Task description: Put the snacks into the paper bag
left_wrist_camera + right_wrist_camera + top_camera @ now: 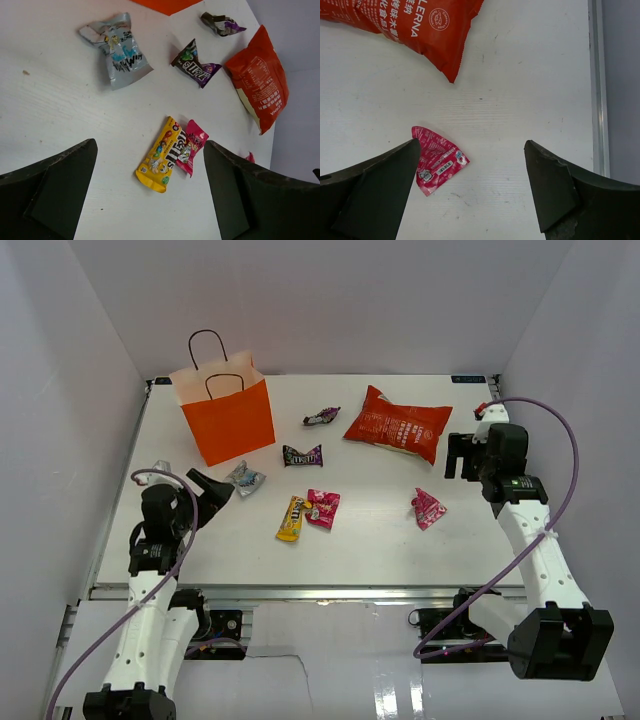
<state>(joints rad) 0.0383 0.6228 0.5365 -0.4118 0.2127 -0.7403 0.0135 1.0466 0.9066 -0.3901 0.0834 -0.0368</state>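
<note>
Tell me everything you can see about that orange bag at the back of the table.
The orange paper bag stands upright near the far left corner of the white table, its mouth open and a pale inside showing. Two thin black cord handles arch up from the rim. The paper looks matte and crisp. Nothing touches it but the table; the silver-blue packet lies just in front, apart. Its bottom is hidden, so its contents cannot be told.
</note>
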